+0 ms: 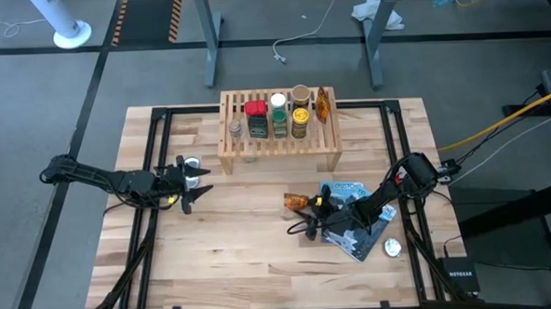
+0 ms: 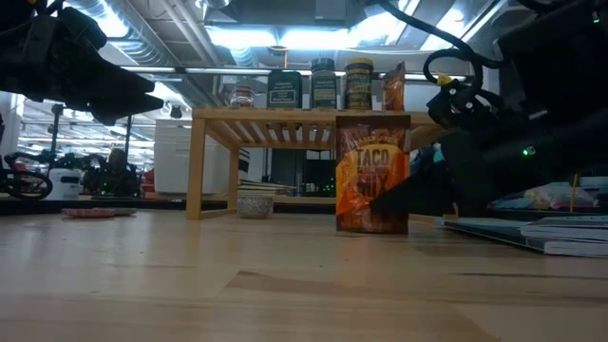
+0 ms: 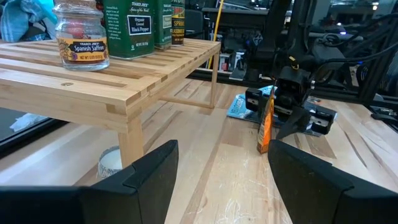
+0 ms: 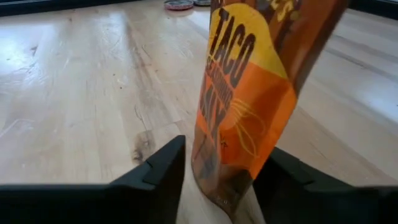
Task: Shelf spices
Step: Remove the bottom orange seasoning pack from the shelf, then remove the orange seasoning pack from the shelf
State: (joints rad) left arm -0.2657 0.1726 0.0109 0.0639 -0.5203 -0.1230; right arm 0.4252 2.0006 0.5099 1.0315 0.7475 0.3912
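Observation:
An orange taco seasoning packet (image 4: 249, 93) stands upright on its bottom edge on the table (image 1: 252, 258), in front of the shelf (image 1: 280, 145). My right gripper (image 1: 306, 215) is open, reaching in low from the right with a finger on each side of the packet's lower part. Several spice jars (image 1: 279, 117) and another orange packet (image 1: 322, 104) stand on the shelf's slats. My left gripper (image 1: 195, 183) waits open and level at the table's left, by the shelf's left front leg (image 3: 130, 146). A saffron jar (image 3: 81, 34) stands on the shelf's near corner. My right gripper has its fingers on either side of the packet's lower end (image 4: 217, 174), coming in nearly level from the table's right. Bare wood shows between one finger (image 4: 168, 168) and the packet. Whether the other finger (image 4: 280, 174) touches the packet, I cannot tell.
A blue-and-black magazine (image 1: 358, 230) lies flat under my right arm, with a silver disc (image 1: 392, 248) beside it. Another disc (image 1: 194, 164) lies by my left gripper. A small white cup (image 2: 255, 201) sits under the shelf. Bare tabletop stretches between the two arms.

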